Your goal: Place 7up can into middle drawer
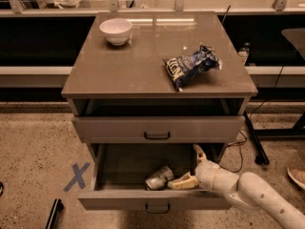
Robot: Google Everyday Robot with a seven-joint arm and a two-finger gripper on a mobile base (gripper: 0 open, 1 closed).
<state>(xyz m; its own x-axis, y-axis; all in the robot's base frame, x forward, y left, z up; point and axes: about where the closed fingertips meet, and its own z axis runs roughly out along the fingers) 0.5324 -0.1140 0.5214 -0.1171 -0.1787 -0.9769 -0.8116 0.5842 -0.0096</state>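
On the floor, at 9 o'clock from the open drawer, there is a blue X mark (pixel 76 176). On the counter (pixel 143 63), a white bowl (pixel 116 31) stands at the 11 o'clock corner. Below the counter top, the taller-fronted drawer (pixel 114 129) is closed, and under it the middle drawer (pixel 114 200) is pulled out, with its dark floor visible. The 7up can (pixel 158 177) lies on its side inside the middle drawer, close to the front panel and about in the middle of its width. At 3 o'clock from the can is the tool (pixel 185 167), inside the drawer, with its fingers spread wide and holding nothing; the lower finger (pixel 182 181) is just beside the can, and I cannot tell if it touches. The white arm (pixel 257 194) enters from 4 o'clock. A blue-and-white chip bag (pixel 190 66) lies on the counter at 3 o'clock.
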